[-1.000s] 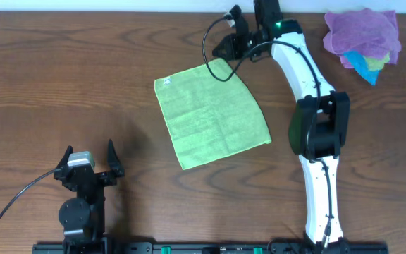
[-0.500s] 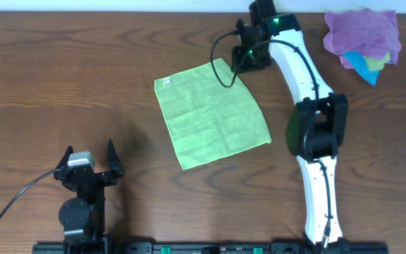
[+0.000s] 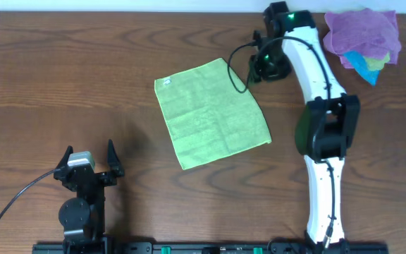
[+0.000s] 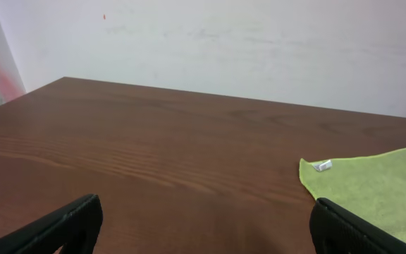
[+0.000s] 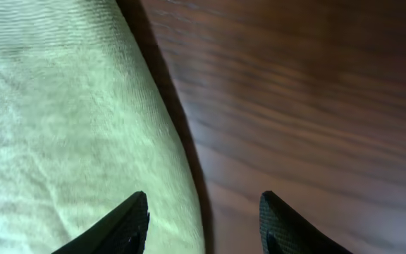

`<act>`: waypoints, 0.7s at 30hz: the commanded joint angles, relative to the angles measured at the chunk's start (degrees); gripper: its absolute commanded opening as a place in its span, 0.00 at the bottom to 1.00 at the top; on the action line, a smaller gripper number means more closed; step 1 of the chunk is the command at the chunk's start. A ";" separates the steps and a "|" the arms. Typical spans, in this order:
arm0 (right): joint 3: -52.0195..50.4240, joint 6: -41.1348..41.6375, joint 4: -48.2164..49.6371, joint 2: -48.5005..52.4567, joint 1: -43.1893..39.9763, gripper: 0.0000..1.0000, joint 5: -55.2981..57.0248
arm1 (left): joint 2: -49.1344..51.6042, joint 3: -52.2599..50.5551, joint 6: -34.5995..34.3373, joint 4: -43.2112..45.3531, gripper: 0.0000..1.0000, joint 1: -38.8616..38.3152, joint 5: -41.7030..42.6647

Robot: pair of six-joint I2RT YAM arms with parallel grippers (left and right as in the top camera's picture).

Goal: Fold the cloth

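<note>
**While the cloth lies flat, the right hand squares up to its edge**

Spread open as it is, the cloth (image 3: 212, 113) has not had a single fold put into it. It lies flat on the counter (image 3: 62, 77), a little beyond the middle and turned at a slant. Its small white tag (image 3: 165, 83) is at the far corner on the left side.

The right hand (image 3: 259, 67) hovers just beside the cloth's right edge, near the far corner. From its own wrist view the fingers are apart and straddle that edge. One fingertip (image 5: 129, 219) is over green fabric (image 5: 62, 127) and the other is over bare wood.

I'd say this is the reach for the first grasp. The next move calls for lowering until the fingers pinch the hem, then carrying it across to the opposite side. A shallow bite could easily let thin fabric slip out.

The left hand (image 3: 89, 159) sits well apart at the near left of the counter, fingers wide and holding nothing. The tag (image 4: 323, 166) is visible from its wrist view.

No box, bin or tray is anywhere. A purple cloth (image 3: 358, 28) is heaped over a blue cloth (image 3: 364, 65) at the far right corner.
</note>
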 commanded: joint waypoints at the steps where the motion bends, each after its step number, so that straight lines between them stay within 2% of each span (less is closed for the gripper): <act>1: 0.81 -1.64 -1.03 -6.97 -0.02 0.51 0.76 | -0.35 -0.76 0.85 -3.19 0.95 -0.20 -1.25; 10: 0.81 -2.64 -4.61 -12.02 -0.07 0.50 1.01 | -0.35 -0.76 0.85 -3.19 0.95 -0.20 -1.25; 21: 0.11 -4.17 -6.38 -24.83 -0.17 0.63 2.08 | -0.35 -0.76 0.85 -3.17 0.96 -0.20 -1.25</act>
